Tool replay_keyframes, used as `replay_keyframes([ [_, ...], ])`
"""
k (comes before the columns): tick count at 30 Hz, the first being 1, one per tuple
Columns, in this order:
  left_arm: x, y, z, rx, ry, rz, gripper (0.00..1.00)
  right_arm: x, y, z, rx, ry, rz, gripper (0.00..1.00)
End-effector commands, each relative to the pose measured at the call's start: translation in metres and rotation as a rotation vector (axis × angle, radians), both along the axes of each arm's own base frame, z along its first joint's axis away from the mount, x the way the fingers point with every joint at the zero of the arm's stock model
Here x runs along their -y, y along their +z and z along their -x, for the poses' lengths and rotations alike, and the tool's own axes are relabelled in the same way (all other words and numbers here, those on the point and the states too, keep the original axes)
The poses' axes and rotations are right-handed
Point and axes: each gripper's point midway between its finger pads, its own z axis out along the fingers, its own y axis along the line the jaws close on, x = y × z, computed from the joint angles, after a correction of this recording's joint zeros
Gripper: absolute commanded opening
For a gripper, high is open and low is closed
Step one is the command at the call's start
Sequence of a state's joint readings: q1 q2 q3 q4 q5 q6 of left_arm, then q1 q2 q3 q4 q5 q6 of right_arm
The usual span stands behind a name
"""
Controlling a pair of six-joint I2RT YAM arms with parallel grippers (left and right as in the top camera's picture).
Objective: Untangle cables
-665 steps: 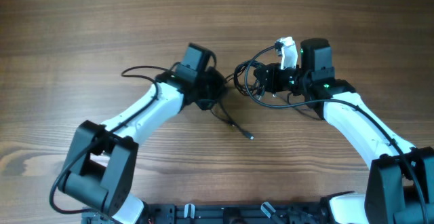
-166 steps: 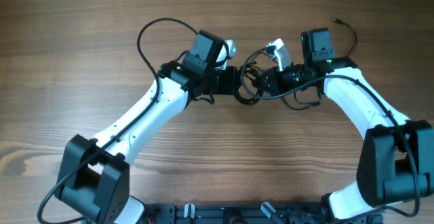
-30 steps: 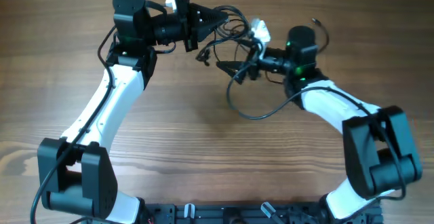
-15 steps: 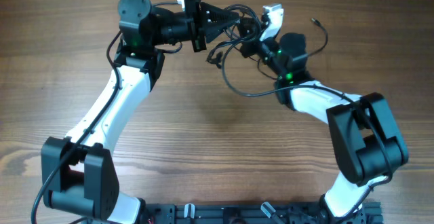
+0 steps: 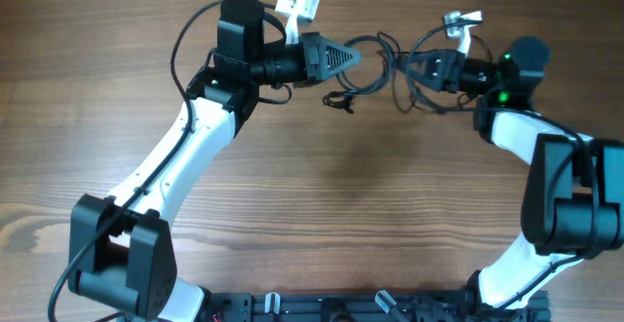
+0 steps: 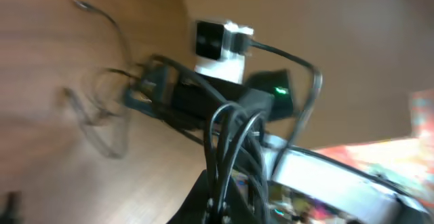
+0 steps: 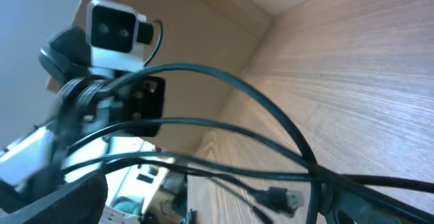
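The right arm has swung away from the left since half a second ago, leaving the cables, likely light, limp cords best gripped near a plug, over the table's far side between the left gripper, clamped on several strands, and the right gripper, whose jaws are open.

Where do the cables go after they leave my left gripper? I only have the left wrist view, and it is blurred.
Observer: Overhead, the cables run in loose loops from the left gripper across to the right gripper.
Operator: Any loose ends?
Observer: One short plug end shows beside the left gripper's tip, off the main span.
Operator: Is the right gripper closed on them?
Observer: No, it is open. The right wrist view shows strands crossing close up and a small plug, with the open fingers at the bottom edge.
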State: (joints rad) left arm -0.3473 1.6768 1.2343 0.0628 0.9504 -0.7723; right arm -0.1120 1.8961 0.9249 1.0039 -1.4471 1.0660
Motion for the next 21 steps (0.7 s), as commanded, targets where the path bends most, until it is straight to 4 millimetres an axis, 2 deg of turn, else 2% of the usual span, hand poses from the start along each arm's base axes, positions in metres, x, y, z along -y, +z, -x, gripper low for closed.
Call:
replay_keyframes([
  [1,-0.013,-0.026,-0.03,0.163,0.186,-0.214,0.04,0.009,0.005,0.008,-0.065,0.027,-0.014,1.0],
  [4,-0.021,-0.048,-0.038,0.178,0.284,-0.361,0.04,0.001,-0.007,0.012,-0.134,0.011,-0.028,1.0],
  [7,-0.039,-0.053,-0.055,0.119,0.449,-0.394,0.04,-0.021,-0.024,0.017,-0.297,0.0,-0.054,1.0],
  [8,-0.05,-0.054,-0.063,0.07,0.549,-0.395,0.04,-0.031,-0.027,0.023,-0.315,0.024,-0.052,1.0],
  [10,-0.079,-0.055,-0.08,-0.037,0.774,-0.364,0.04,-0.064,-0.033,0.043,-0.33,0.111,-0.037,1.0],
  [11,-0.095,-0.055,-0.088,-0.112,0.879,-0.313,0.04,-0.074,-0.033,0.044,-0.325,0.114,-0.033,1.0],
  [13,-0.121,-0.055,-0.098,-0.214,1.003,-0.232,0.04,-0.075,-0.034,0.03,-0.312,0.034,-0.036,1.0],
  [15,-0.146,-0.053,-0.107,-0.262,1.044,-0.172,0.04,-0.046,-0.04,-0.01,-0.182,-0.207,0.001,1.0],
  [17,-0.146,-0.049,-0.107,-0.256,0.939,-0.152,0.04,0.008,-0.059,-0.054,-0.055,-0.524,0.131,1.0],
  [18,-0.135,-0.04,-0.103,-0.182,0.794,-0.155,0.04,0.042,-0.063,-0.07,-0.016,-0.66,0.189,0.99],
  [19,-0.125,-0.036,-0.098,-0.122,0.693,-0.164,0.04,0.056,-0.059,-0.073,-0.018,-0.689,0.18,1.0],
  [21,-0.088,-0.028,-0.073,0.099,0.396,-0.219,0.04,0.086,-0.036,-0.069,-0.054,-0.696,0.107,1.0],
])
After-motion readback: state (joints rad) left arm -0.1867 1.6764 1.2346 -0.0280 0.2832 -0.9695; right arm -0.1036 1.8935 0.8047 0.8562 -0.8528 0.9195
